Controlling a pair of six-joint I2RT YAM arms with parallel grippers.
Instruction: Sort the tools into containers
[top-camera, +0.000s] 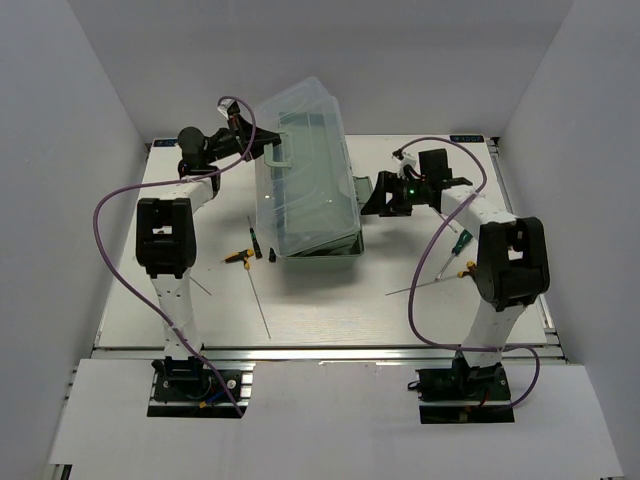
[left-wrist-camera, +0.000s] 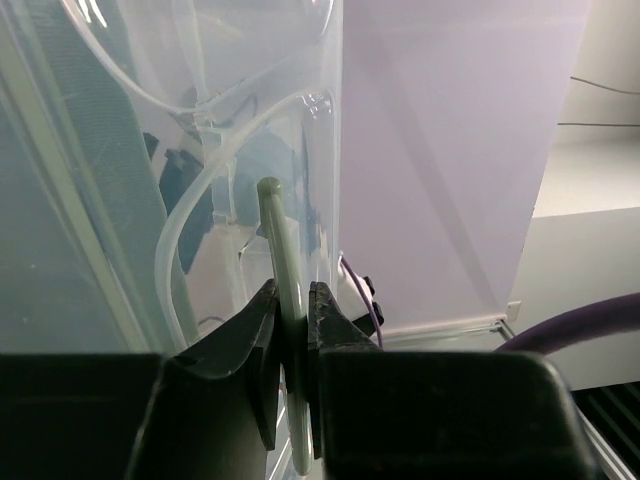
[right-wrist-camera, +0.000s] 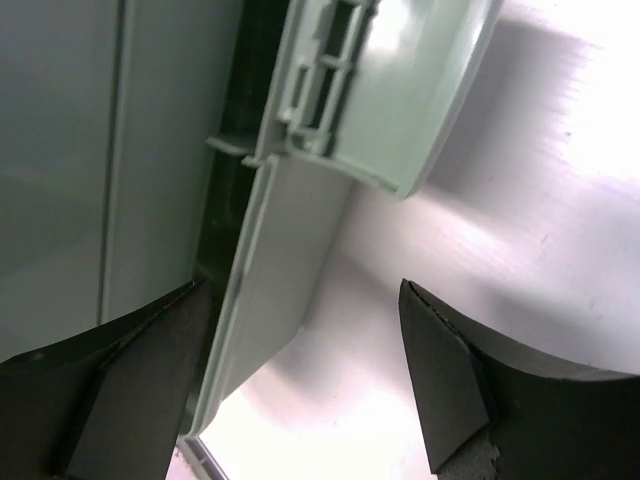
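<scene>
Here the left end effector (left-wrist-camera: 293, 322) pinches the pale green handle (left-wrist-camera: 272, 215) of the clear-lidded mint-green plastic toolbox (top-camera: 305, 190), the right end effector (right-wrist-camera: 300, 340) is spread beside its right wall, and the yellow-black screwdriver (top-camera: 237, 256) lies with its shaft running front to back on the white counter (top-camera: 330, 310), nearer the left arm.

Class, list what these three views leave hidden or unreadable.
- Top view: toolbox contents, veiled by its translucent lid.
- Top view: green-handled tool, tip too small to read.
- Left wrist: pale green handle, lower end covered by the left pincer.
- Right wrist: dark gap, unlit inside.
</scene>
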